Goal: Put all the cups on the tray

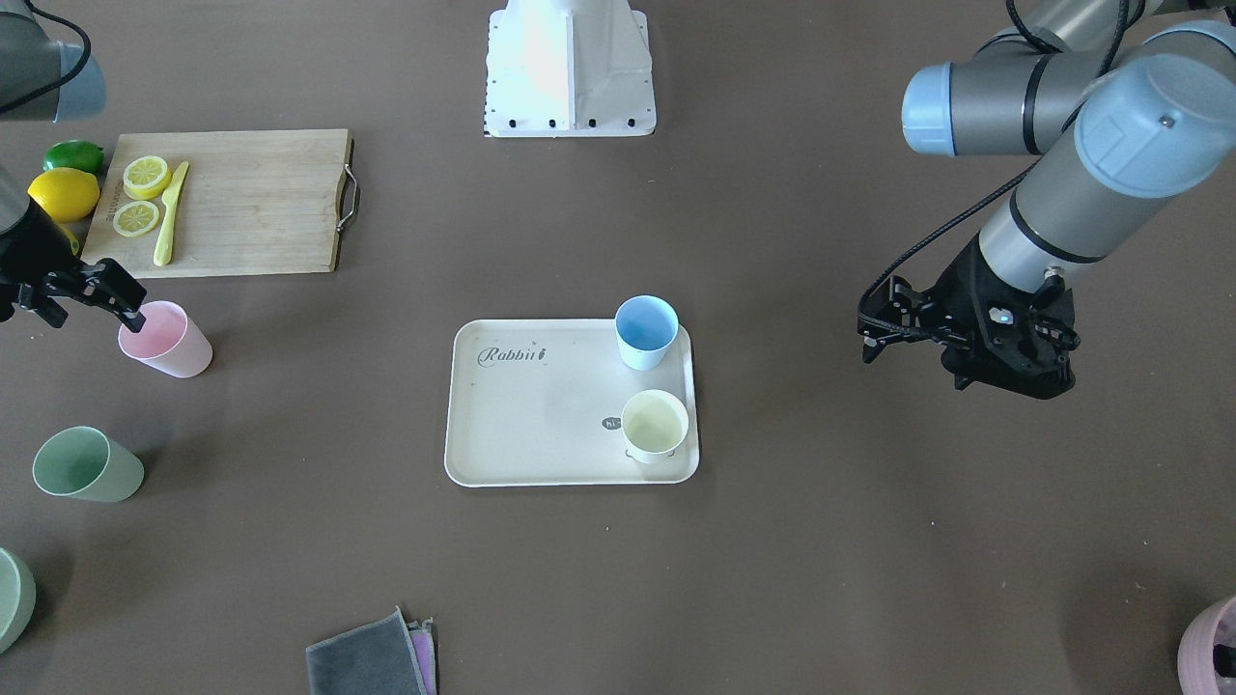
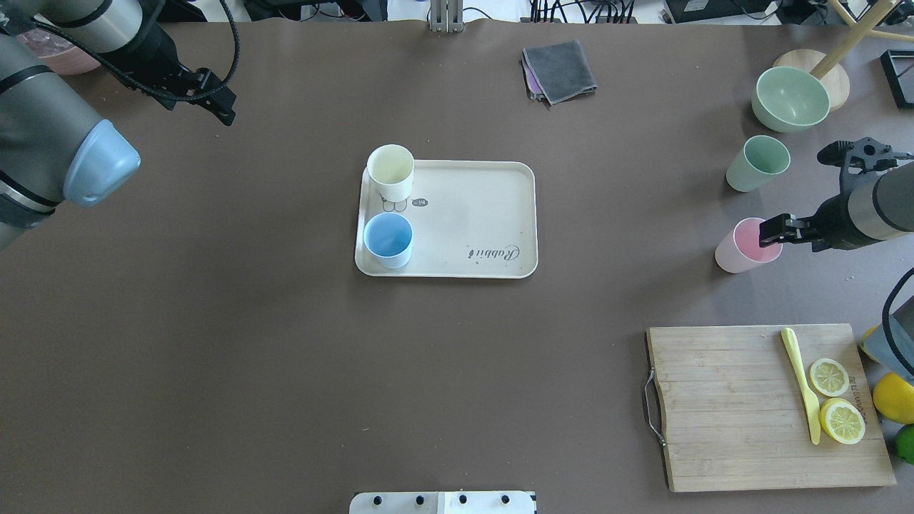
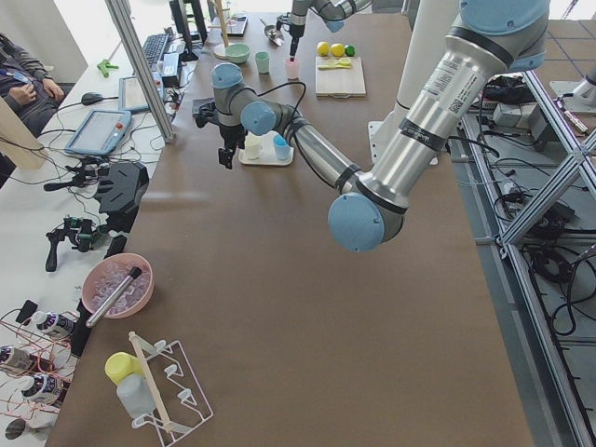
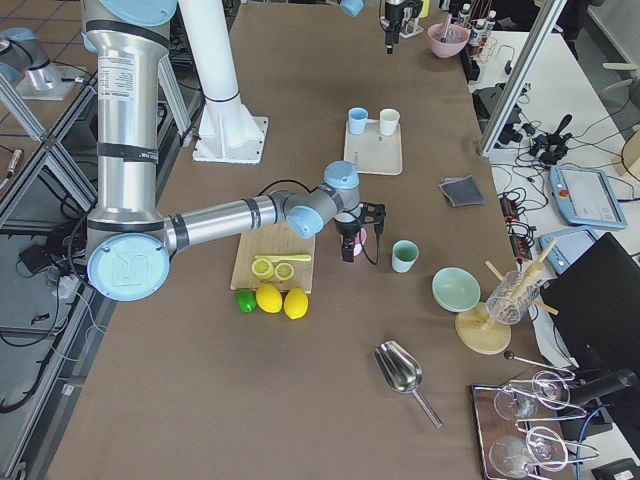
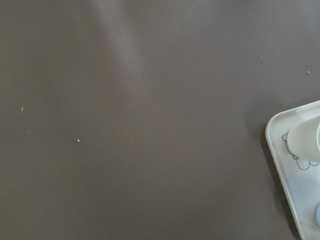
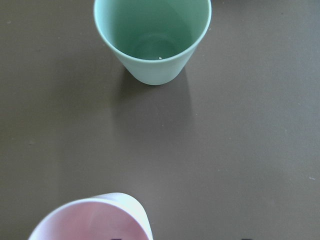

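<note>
The beige tray (image 1: pixel 541 425) lies mid-table, also in the overhead view (image 2: pixel 464 214). The light blue cup (image 1: pixel 645 328) and the cream-yellow cup (image 1: pixel 655 423) stand upright on the tray's end toward my left arm. The pink cup (image 2: pixel 739 246) and the sage green cup (image 2: pixel 757 163) stand upright on the table, off the tray. My right gripper (image 2: pixel 796 239) is open at the pink cup (image 6: pixel 95 220), one finger over its opening and the other outside its wall. My left gripper (image 2: pixel 214 100) is open and empty above bare table, away from the tray.
A wooden cutting board (image 2: pixel 721 407) with lemon slices and a yellow knife lies near my right arm, with whole lemons and a lime beside it. A green bowl (image 2: pixel 789 96) stands beyond the green cup. A grey cloth (image 2: pixel 560 68) lies at the far edge. A mauve pot (image 1: pixel 1212 647) is cut by the frame.
</note>
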